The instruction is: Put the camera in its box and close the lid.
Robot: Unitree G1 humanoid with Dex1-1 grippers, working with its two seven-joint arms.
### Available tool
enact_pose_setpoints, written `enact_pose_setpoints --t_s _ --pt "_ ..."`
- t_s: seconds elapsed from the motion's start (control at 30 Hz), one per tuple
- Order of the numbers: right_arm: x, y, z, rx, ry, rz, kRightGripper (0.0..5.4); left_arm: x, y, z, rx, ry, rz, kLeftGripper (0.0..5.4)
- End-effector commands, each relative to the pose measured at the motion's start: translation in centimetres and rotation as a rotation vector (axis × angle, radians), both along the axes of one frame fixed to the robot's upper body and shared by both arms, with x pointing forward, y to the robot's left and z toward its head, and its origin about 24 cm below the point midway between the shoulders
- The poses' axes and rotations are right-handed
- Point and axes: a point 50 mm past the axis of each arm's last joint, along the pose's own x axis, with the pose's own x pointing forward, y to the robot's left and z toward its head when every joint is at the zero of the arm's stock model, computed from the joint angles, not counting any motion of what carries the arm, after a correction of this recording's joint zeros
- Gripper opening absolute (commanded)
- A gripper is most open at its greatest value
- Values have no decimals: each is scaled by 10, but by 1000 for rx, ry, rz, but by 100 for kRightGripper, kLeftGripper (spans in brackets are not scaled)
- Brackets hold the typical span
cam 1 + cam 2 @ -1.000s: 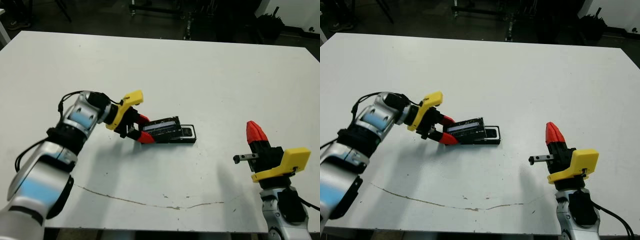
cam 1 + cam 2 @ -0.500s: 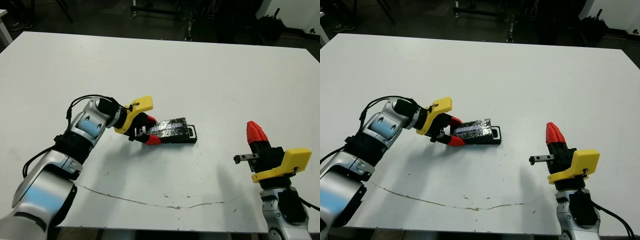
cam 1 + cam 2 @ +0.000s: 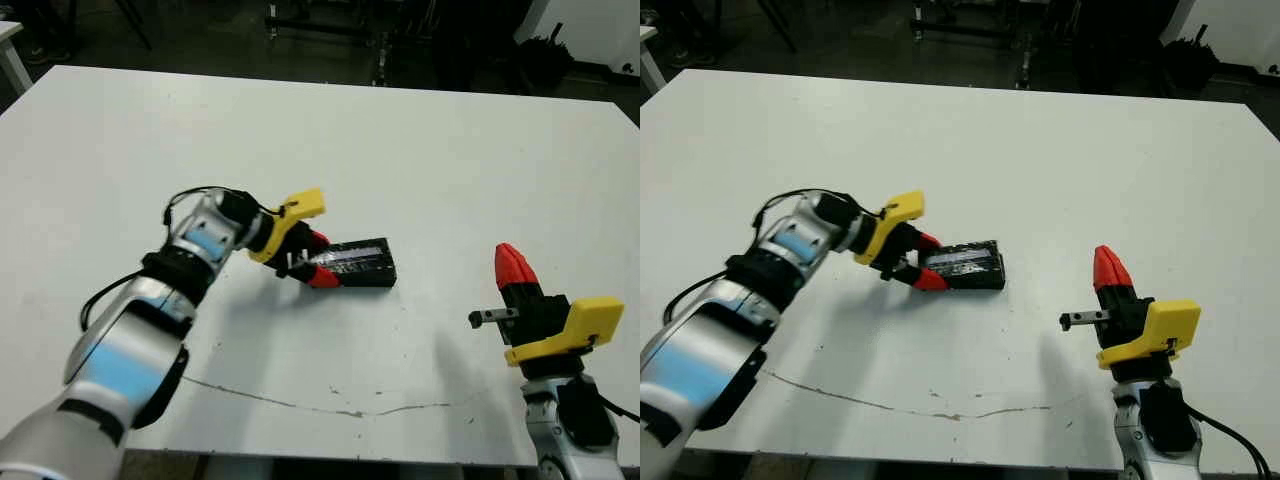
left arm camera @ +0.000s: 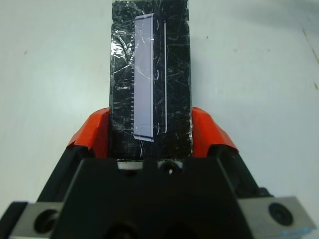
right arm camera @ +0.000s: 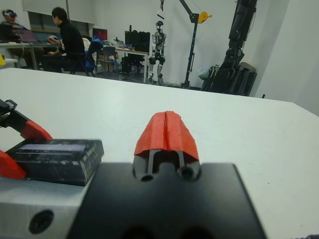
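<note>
Left hand (image 4: 149, 130) red fingers (image 4: 93, 134) flank near end of glossy black lid (image 4: 149, 64), touching its sides; white table (image 4: 259, 59) beneath.

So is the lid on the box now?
Yes, shut. The lid lies flat over the box, no white lining showing, left pincer gripping its end.

Layout on the tabletop (image 3: 420, 130): closed box left of centre, our two grippers either side of it.

We see the lid (image 3: 352, 257) lying flat on the box (image 3: 360, 276), which rests on the tabletop a little left of the middle. Our left gripper (image 3: 314, 259) sits at the box's left end, its jaws on either long side of the lid and touching it. Our right gripper (image 3: 511, 266) stands well apart to the right and nearer to us, jaws together, over bare tabletop. Beyond the far edge of the tabletop, a person (image 5: 70, 41) sits at a desk.
</note>
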Motion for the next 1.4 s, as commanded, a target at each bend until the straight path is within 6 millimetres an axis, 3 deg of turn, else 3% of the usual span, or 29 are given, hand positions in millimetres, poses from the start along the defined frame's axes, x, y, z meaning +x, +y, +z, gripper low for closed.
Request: enact_pose_setpoints --t_s 0.03,0.37,0.6,1.1,1.4 --pt "-2 -4 -3 -13 23 -21 0 -12 -30 -18 3 41 -68 316" --pt "-3 -5 -5 3 27 -14 0 -18 -56 -17 -5 11 -136 316" --pt "-4 -4 -6 6 37 -16 0 -18 -58 -18 16 26 -114 316" --pt "-2 -3 -4 8 29 -1 0 -5 -16 -5 -78 -68 -95 530" --pt "0 -3 -4 18 29 21 0 -6 16 26 -261 -121 -24 539"
